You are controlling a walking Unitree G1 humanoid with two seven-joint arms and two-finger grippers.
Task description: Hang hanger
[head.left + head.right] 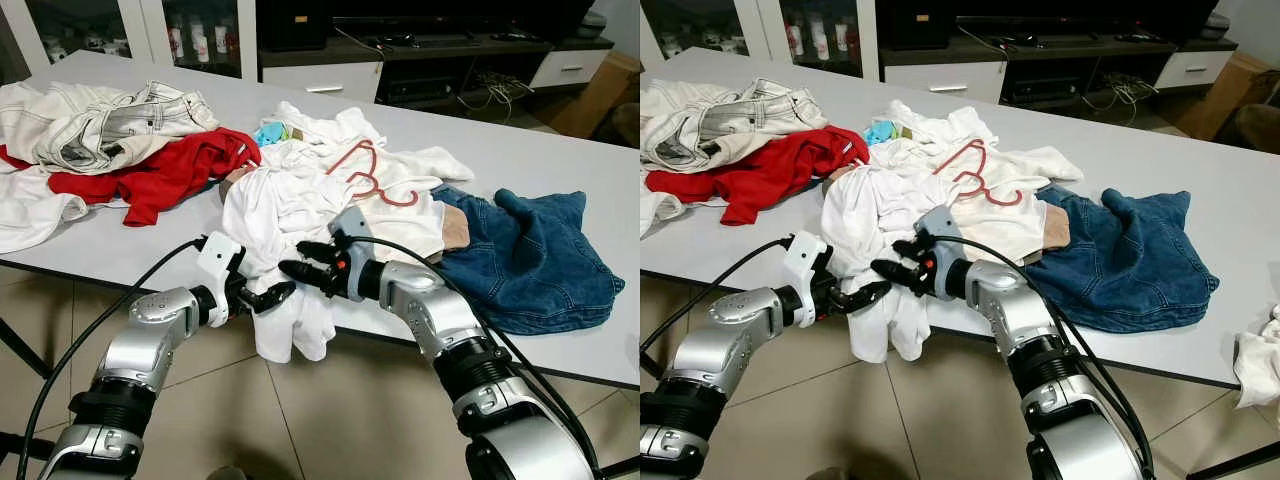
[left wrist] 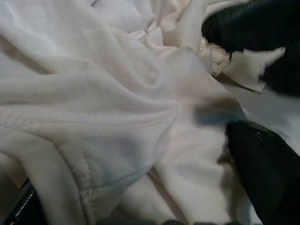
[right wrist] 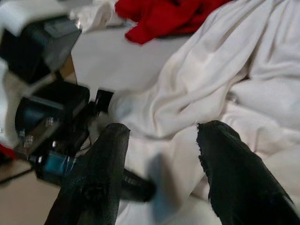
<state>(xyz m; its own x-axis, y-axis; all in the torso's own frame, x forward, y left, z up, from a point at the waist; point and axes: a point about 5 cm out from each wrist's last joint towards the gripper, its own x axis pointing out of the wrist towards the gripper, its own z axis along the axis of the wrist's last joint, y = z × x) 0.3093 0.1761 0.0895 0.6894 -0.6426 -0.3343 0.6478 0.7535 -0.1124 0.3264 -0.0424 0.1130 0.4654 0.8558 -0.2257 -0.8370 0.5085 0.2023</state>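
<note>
A red hanger point(image 1: 366, 176) lies flat on a heap of white garments in the middle of the table. A white shirt point(image 1: 283, 215) from that heap droops over the table's front edge. Both grippers are at this shirt. My left gripper point(image 1: 274, 294) reaches in from the left at the front edge, its black fingers point(image 2: 262, 173) apart against the cloth. My right gripper point(image 1: 305, 259) points left just above it, open, with its fingers point(image 3: 234, 173) straddling a fold of the shirt point(image 3: 225, 84). Neither gripper touches the hanger, which lies further back on the table.
The white table point(image 1: 560, 150) also holds a red garment point(image 1: 170, 170), pale jeans point(image 1: 100, 125) at the back left and blue denim point(image 1: 530, 260) on the right. A low cabinet point(image 1: 420, 60) and a cardboard box point(image 1: 600, 95) stand behind. Tiled floor lies below.
</note>
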